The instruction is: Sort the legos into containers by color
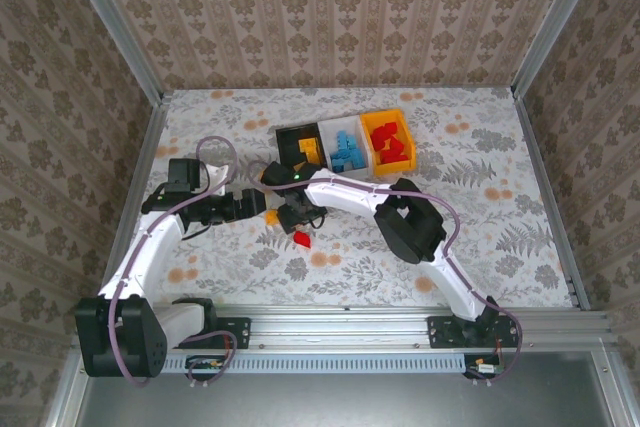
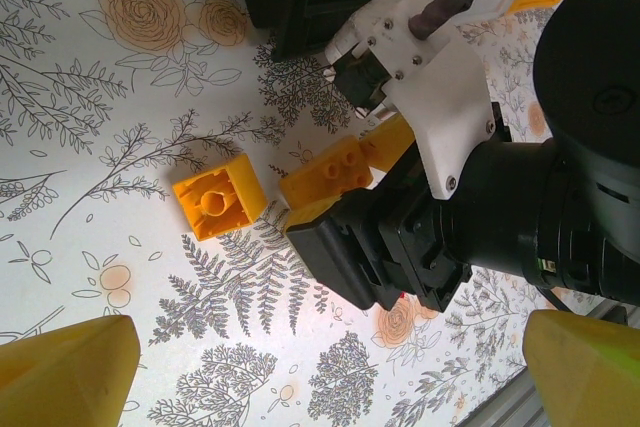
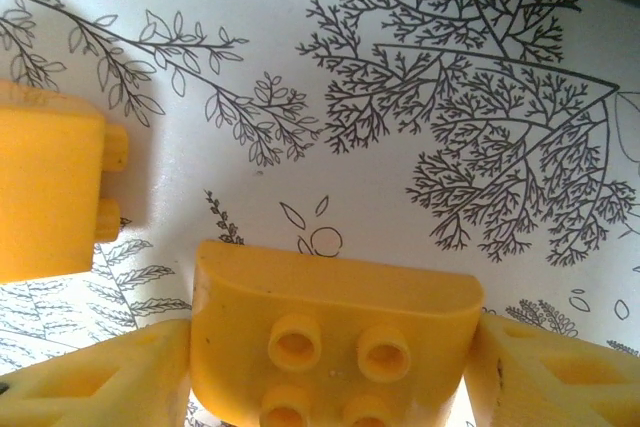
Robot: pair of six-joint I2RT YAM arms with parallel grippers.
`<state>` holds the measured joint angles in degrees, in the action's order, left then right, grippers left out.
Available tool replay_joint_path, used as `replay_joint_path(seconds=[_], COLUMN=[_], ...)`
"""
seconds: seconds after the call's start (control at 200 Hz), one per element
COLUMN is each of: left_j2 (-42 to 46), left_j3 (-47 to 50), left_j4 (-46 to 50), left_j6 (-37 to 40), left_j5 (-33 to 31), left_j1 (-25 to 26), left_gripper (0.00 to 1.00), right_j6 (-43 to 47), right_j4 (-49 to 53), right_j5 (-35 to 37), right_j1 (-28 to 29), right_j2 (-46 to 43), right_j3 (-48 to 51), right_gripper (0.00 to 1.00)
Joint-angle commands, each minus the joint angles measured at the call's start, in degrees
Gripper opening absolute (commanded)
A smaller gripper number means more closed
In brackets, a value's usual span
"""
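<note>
Squarely between the right claw's [image 3: 332,347] yellow fingers [image 3: 100,382] sits an orange-yellow brick [image 3: 335,287], studs facing the wrist camera. Both fingers are closing on its sides, but the claw does not grip it yet. A second brick [image 3: 45,197] of the same colour lies just beside it at 9 o'clock. Seen from the top, a red brick [image 1: 302,239] lies at 6 o'clock of the claw. The left claw [image 1: 258,207] hangs at 9 o'clock with its fingers spread wide. At 12 to 1 o'clock stand the black tray [image 1: 281,142], white tray [image 1: 322,137] and orange tray [image 1: 385,115], touching in a row.
</note>
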<state>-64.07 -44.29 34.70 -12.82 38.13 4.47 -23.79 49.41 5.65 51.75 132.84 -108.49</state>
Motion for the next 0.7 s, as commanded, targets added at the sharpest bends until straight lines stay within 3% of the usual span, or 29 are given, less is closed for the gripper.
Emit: replay_joint_path(seconds=[0.0, 0.17, 0.695], left_j2=[0.27, 0.27, 0.44], left_j3=[-1.20, -1.16, -1.10], left_j4=[1.49, 1.34, 1.26], left_j6=[0.51, 0.56, 0.44], left_j5=[0.41, 0.37, 0.70], left_j1=[-0.12, -0.11, -0.14], left_gripper=[1.00, 1.00, 1.00], right_j6=[0.56, 0.37, -1.61], right_j4=[2.11, 1.19, -1.93], right_j5=[0.23, 0.84, 2.15], right_j1=[-0.20, -0.51, -4.34], right_j2=[2.08, -0.17, -14.16], right_j3=[-1.02, 0.74, 11.57], right_gripper=[0.65, 0.59, 0.59])
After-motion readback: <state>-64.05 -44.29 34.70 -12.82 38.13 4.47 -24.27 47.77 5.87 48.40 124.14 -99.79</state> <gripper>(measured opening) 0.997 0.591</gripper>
